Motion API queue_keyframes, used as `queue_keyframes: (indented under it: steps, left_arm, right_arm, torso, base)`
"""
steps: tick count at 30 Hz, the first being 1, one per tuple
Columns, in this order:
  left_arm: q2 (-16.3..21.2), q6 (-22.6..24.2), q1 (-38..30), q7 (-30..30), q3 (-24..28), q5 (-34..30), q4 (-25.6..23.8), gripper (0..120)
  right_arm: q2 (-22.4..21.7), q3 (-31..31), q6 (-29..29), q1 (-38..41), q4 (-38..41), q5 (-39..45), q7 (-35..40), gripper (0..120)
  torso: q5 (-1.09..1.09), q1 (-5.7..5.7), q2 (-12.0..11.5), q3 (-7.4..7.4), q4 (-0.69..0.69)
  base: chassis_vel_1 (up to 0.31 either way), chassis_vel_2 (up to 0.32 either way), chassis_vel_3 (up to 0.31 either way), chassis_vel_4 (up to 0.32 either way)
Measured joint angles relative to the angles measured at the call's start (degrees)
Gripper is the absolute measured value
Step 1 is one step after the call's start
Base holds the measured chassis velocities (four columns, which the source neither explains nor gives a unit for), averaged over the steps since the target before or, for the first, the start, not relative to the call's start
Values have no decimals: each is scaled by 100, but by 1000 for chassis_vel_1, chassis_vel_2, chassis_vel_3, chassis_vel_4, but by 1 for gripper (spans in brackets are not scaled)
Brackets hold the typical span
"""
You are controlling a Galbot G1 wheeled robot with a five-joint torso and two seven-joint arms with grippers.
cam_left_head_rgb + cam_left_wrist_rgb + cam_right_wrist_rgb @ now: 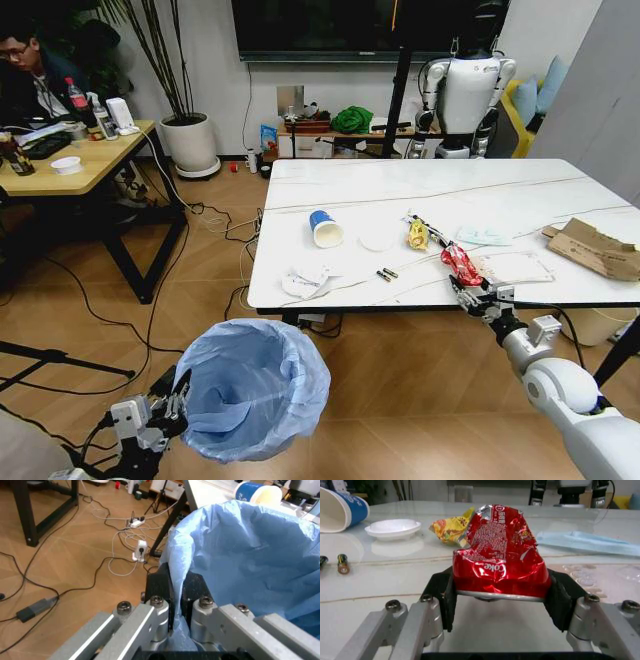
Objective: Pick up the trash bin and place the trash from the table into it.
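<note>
The trash bin [255, 388] hangs off the floor at the seven o'clock corner of the head view, below the table's [520, 195] near edge, its blue liner [250, 555] open and nothing visible inside. The left gripper [178, 400] has its pads pinched on the bin's rim, liner caught between them; the left wrist view shows that clamp up close, while from the head it's half hidden behind the bag. At four o'clock, the right gripper [468, 288] is closed on a crushed red can [497, 560] at the table's front edge. The right wrist view reads "Coke" on it; from above it passes for a wrapper. A blue-and-white cup [325, 228] lies tipped over, pale interior in view. Beyond sit a yellow wrapper [417, 235], face mask [483, 236], and cardboard [595, 248] cut off at three o'clock.
</note>
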Motion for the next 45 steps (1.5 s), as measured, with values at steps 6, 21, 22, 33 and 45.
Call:
queue_keyframes:
  steps: [6,21,22,33,45]
  left_arm:
    - [74,11,-81,-21,346,34,36,1]
    - [266,-111,-1017,-92,1940,117,1004,1]
    - [315,-111,-1180,-108,2105,60,1115,1]
    - [518,-127,-1962,-136,2697,-502,1550,1]
    - [548,-141,-2644,-172,3287,-860,1966,1]
  right_arm:
    - [-120,317,206,-346,451,43,-199,49]
    - [-461,1530,913,-2267,2197,-124,-930,49]
    - [-465,1619,992,-2547,2437,-228,-1019,49]
    - [-504,1649,1158,-3638,3281,-997,-1652,49]
    - [-497,1561,1355,-4047,3338,-1530,-2038,49]
  torso:
    - [0,0,0,0,0]
    - [1,0,0,-1,-1]
    - [-2,0,0,-1,-1]
    - [0,0,0,-1,-1]
    - [0,0,0,0,0]
  base:
    - [0,0,0,0]
    - [0,0,0,0]
    - [0,0,0,0]
    - [0,0,0,0]
    - [0,0,0,0]
